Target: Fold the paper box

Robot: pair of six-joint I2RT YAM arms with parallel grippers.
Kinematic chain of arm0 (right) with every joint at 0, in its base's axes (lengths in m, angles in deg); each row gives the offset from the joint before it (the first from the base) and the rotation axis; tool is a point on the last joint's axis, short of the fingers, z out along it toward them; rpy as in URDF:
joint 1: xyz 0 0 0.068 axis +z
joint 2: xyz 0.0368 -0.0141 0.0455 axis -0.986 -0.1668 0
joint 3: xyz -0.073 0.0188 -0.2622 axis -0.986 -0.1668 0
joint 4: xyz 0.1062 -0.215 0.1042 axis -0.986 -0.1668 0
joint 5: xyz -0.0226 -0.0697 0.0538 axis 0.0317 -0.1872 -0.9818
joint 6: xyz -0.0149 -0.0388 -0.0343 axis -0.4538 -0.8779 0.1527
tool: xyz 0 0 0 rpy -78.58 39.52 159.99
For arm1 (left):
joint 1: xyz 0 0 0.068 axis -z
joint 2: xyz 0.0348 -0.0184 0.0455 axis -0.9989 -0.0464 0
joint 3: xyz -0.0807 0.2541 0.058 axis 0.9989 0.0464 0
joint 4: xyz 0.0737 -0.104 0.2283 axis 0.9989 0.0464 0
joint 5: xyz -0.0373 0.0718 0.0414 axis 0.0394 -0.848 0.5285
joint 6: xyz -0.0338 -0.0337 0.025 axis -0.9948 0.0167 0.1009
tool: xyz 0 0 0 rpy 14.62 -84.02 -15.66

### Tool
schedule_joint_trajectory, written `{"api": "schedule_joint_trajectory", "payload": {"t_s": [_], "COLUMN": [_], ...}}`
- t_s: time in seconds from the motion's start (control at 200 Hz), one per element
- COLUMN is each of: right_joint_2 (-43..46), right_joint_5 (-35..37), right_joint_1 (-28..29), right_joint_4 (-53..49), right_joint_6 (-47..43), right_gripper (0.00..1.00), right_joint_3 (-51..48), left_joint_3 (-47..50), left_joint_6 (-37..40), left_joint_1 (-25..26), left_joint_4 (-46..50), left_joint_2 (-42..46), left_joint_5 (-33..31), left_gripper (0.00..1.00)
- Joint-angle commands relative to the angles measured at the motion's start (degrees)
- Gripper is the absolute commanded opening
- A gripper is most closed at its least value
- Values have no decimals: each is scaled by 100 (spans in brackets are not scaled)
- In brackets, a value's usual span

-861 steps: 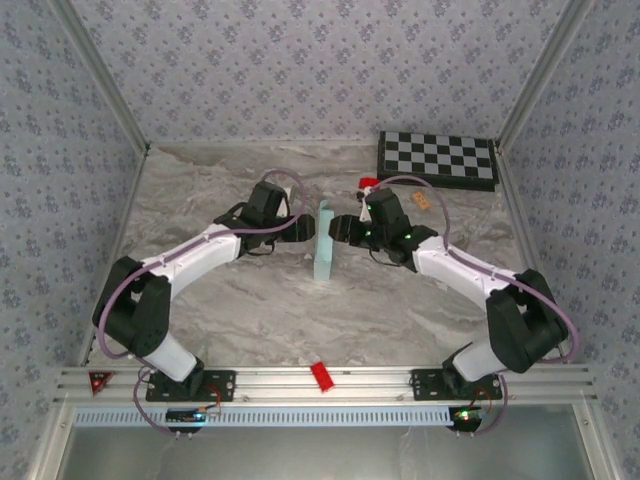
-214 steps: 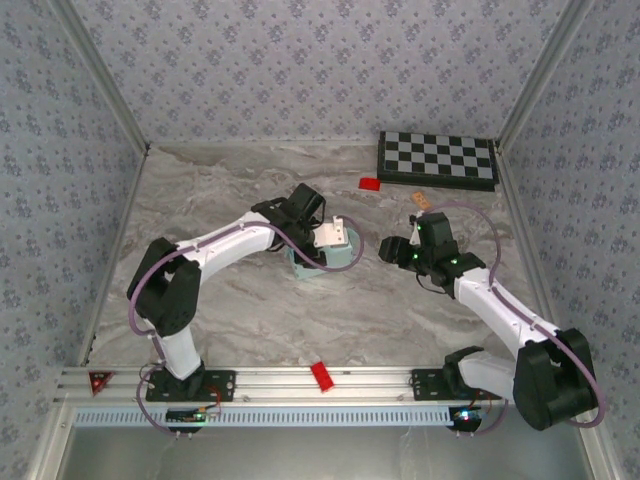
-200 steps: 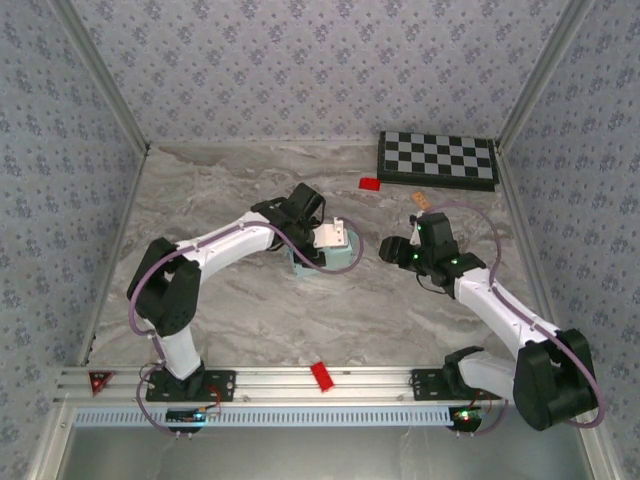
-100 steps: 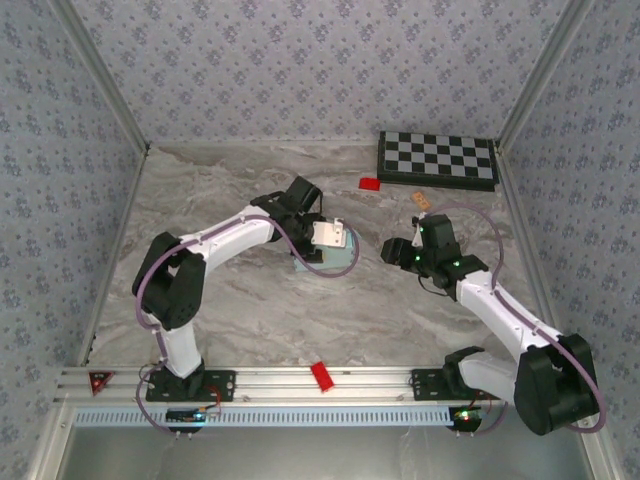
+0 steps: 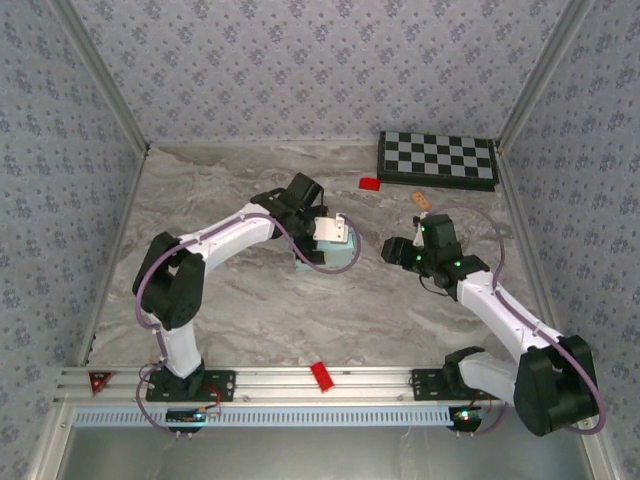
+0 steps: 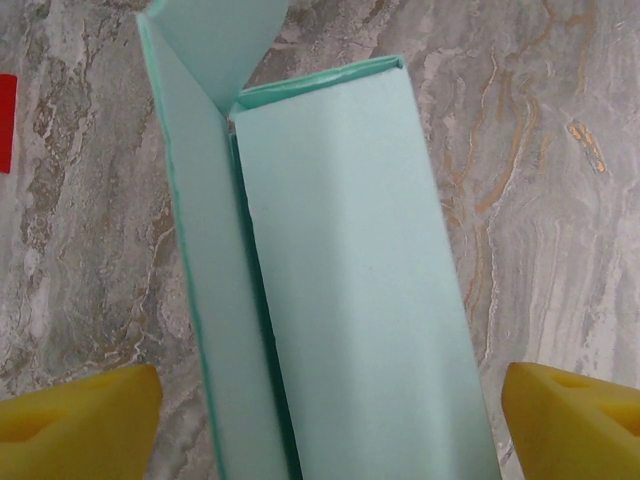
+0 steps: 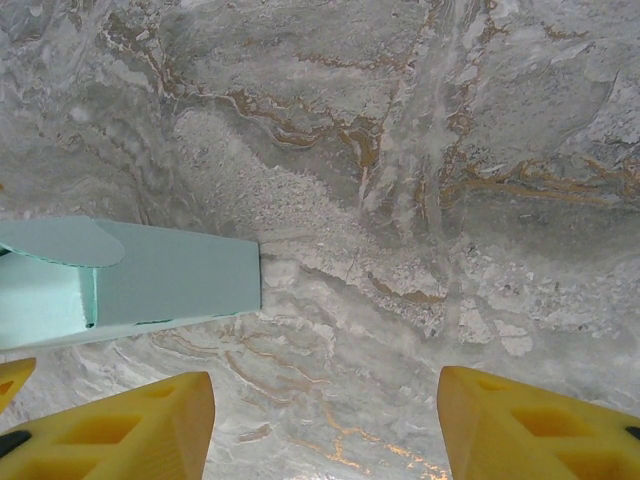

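The paper box [image 6: 340, 270] is lying flat on the marble surface [image 7: 400, 150], its rounded end flap [image 6: 210, 40] sticking up open; I cannot tell what is inside. The left claw [image 6: 325, 420] is hanging spread wide, one finger on each side of the box, neither touching. The right claw [image 7: 325, 430] is partly open, the box lying ahead and off to one side, untouched.

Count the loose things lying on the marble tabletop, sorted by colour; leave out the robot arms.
Pale blue: 1, the pale blue folded card box
Black-and-white: 1, the black-and-white flat checkerboard
Red: 1, the small flat red piece
Tan: 1, the small tan block
Total: 4
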Motion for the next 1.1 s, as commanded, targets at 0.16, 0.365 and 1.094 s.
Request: {"api": "schedule_joint_trajectory", "payload": {"t_s": [0.16, 0.365, 1.094], "right_joint_2": [12, -118, -925], "right_joint_5": [-14, -45, -1035], "right_joint_1": [-90, -116, 98], "right_joint_4": [-417, -717, -1149], "right_joint_6": [-577, -1036, -1896], "right_gripper": [63, 63, 56], "right_joint_3": [321, 657, 1898], "left_joint_3": [-293, -135, 914], "left_joint_6": [-488, -1487, -7222], "left_joint_1": [158, 177, -491], "left_joint_4": [-56, -701, 221], "left_joint_2": [672, 1286, 2826], "left_joint_5": [-239, -855, -1819], "left_gripper": [97, 100, 89]}}
